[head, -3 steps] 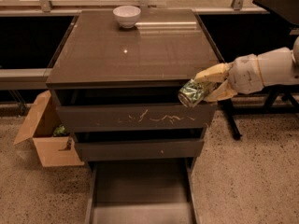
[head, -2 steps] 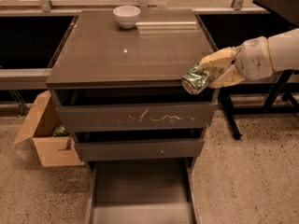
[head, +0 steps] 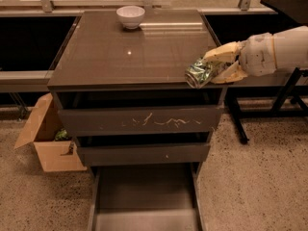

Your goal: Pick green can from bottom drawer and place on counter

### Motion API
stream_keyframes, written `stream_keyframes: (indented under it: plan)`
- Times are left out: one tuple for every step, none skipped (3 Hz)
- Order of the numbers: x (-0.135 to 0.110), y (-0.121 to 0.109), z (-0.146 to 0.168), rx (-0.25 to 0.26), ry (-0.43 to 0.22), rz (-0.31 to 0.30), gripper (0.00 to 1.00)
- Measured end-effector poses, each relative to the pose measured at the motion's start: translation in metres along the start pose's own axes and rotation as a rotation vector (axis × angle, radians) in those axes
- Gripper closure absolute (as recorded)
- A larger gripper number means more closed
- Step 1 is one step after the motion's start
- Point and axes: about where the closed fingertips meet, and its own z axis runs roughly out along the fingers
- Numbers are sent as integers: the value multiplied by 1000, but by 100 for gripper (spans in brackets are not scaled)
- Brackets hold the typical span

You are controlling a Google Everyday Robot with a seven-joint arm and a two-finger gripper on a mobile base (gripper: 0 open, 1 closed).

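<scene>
My gripper (head: 216, 66) reaches in from the right and is shut on the green can (head: 201, 72), which lies on its side in the fingers. The can hangs just above the front right corner of the counter (head: 130, 57), its silvery end pointing to the front left. The bottom drawer (head: 144, 196) is pulled out at the foot of the cabinet, and its floor is bare.
A white bowl (head: 130, 16) stands at the back of the counter. The white-scratched drawer (head: 139, 120) and a slimmer drawer (head: 144, 153) sit slightly open below. An open cardboard box (head: 48, 138) stands on the floor at the left. A black table's legs (head: 284, 100) stand at the right.
The gripper has carried the green can upward and a little to the left, from beside the top drawer's front to just over the counter's front right corner.
</scene>
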Motion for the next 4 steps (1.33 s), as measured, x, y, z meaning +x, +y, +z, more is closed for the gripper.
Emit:
stream_keyframes:
  plan:
    - [33,-16,10,49,-14,54,100]
    - [78,-44,12,136,-2,160,100]
    - [78,-45,12,137,-3,161,100]
    - [90,-55,36,197,-28,207,100]
